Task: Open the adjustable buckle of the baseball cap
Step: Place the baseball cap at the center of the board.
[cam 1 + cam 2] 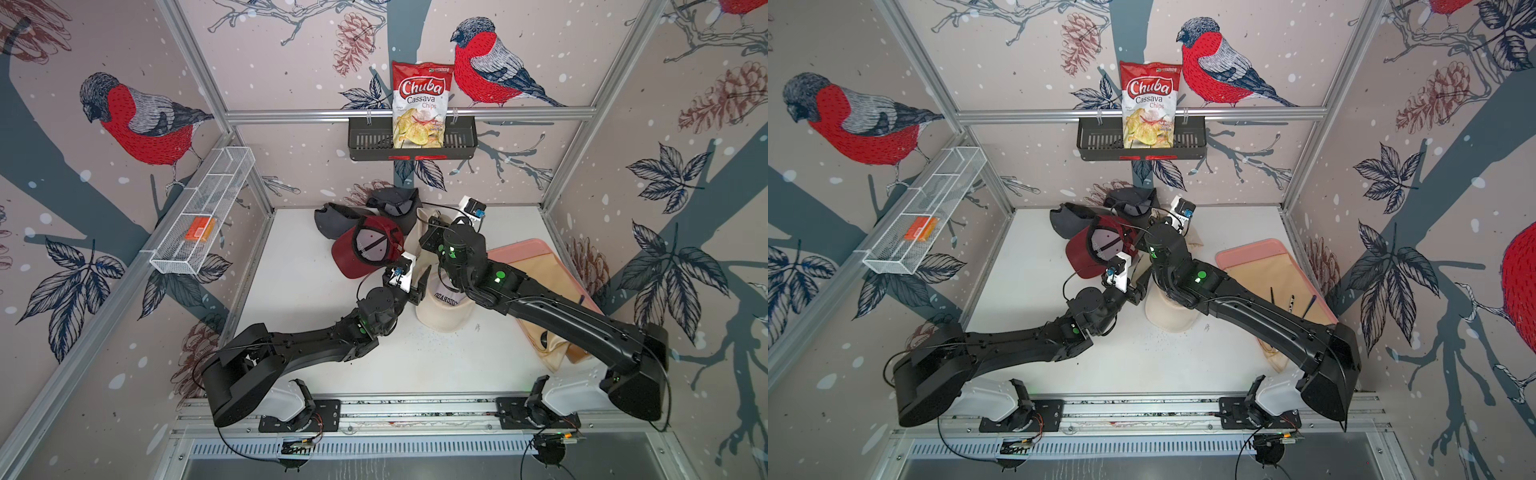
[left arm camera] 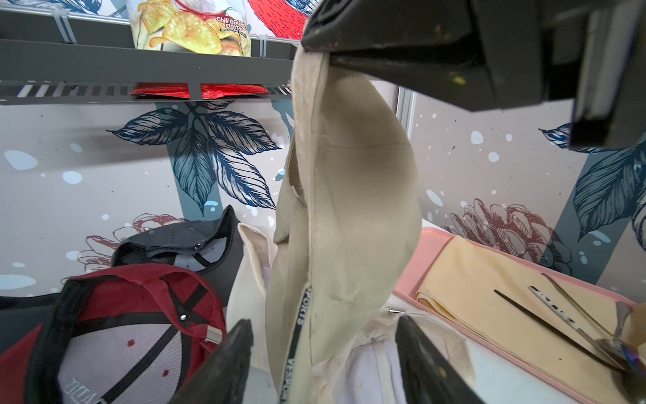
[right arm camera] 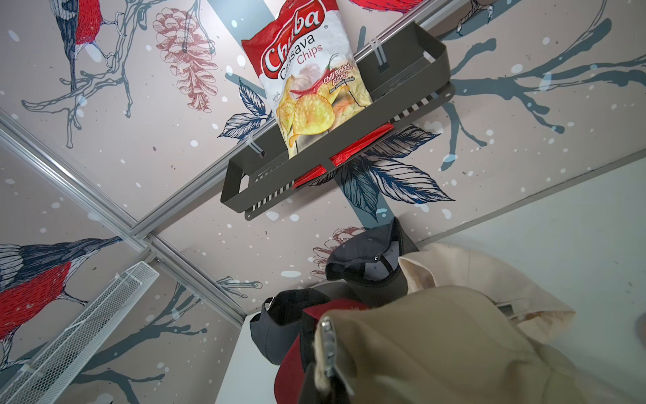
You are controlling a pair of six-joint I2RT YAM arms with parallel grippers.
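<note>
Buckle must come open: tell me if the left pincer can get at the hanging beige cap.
Probably yes: the left pincer stands open, and the beige cap, hanging from the right pincer, dangles just ahead of it with nothing between.

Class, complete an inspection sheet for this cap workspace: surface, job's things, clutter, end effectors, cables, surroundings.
Surface: white tabletop, few specks.
Job's things: beige fabric baseball cap hanging lifted; metal buckle at its strap.
Clutter: red cap, dark grey caps, cream cap, pink plastic tray holding yellow cloth.
End effectors: right end effector shut on the beige cap; left end effector open, facing it.
Cables: black cable loops off left wrist.
Surroundings: red-and-white chips bag in dark wall basket; orange box in white mesh basket.
</note>
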